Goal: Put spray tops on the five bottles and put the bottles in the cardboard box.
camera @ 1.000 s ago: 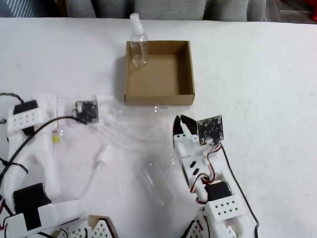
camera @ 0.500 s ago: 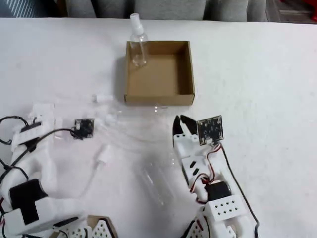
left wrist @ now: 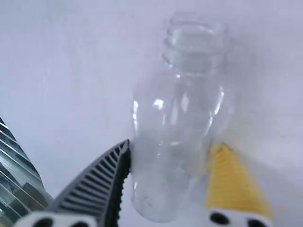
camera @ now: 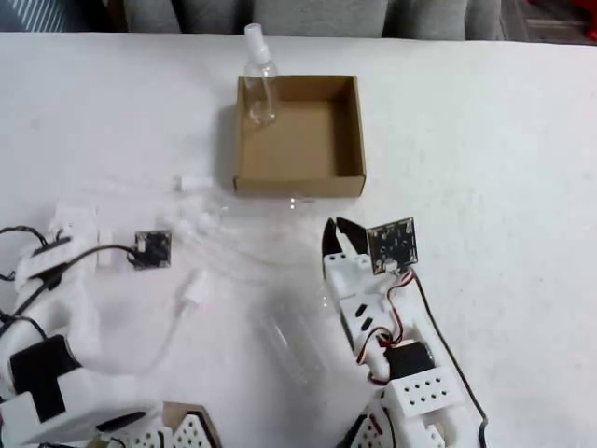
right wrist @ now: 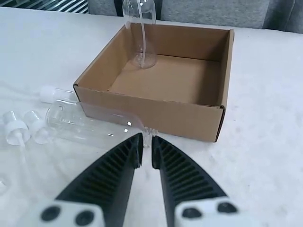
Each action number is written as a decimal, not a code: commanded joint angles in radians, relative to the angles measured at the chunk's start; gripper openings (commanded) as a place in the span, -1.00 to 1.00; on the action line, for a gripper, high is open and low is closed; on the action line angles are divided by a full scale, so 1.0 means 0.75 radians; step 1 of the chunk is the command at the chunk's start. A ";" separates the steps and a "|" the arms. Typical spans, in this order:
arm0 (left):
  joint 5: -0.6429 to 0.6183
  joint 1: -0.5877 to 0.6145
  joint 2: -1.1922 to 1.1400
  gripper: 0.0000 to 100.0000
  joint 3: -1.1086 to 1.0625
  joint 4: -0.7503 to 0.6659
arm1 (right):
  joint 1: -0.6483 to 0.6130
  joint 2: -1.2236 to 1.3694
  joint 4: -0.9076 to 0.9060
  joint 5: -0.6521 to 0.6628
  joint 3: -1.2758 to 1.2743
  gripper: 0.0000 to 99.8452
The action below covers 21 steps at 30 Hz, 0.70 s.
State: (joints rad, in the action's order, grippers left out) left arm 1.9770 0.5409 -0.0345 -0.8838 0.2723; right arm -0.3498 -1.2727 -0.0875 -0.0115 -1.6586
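On the left: rises from the near-left corner of the bench, with the left arm folded at the elbow and the wrist turned inward. Grips a clear bottle in the left gripper, with a black finger on one side and a yellow finger on the other, both against its lower body.

On the right: lies stretched forward from the near edge along the right arm. Holds the right gripper low over the bench, with black fingers all but closed and a thin slit between the tips.
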 commanded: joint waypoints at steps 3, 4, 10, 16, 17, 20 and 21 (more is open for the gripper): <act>-0.108 -0.003 0.365 -0.79 -0.317 -0.053 | -0.009 -0.005 0.021 0.014 0.008 -0.97; -0.172 -0.003 0.451 -0.78 -0.364 -0.053 | -0.009 -0.005 0.021 0.014 0.008 -0.97; -0.350 0.042 1.010 -0.79 -0.505 0.291 | -0.009 -0.005 0.019 0.014 0.008 -0.97; -0.360 0.079 1.402 -0.90 -0.315 1.045 | -0.009 -0.005 0.017 0.014 0.008 -0.97; -0.376 0.079 1.425 -0.90 -0.278 1.123 | -0.009 -0.005 0.017 0.014 0.008 -0.97; -0.561 0.079 1.404 -0.90 -0.160 1.203 | -0.009 -0.005 0.015 0.014 0.008 -0.97; -0.622 0.077 1.376 -0.90 -0.127 1.203 | -0.009 -0.005 0.015 0.014 0.008 -0.97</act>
State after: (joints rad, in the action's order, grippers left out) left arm 1.6701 0.5915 0.9920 -1.1262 1.0886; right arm -0.3498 -1.2727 -0.0875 -0.0115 -1.6586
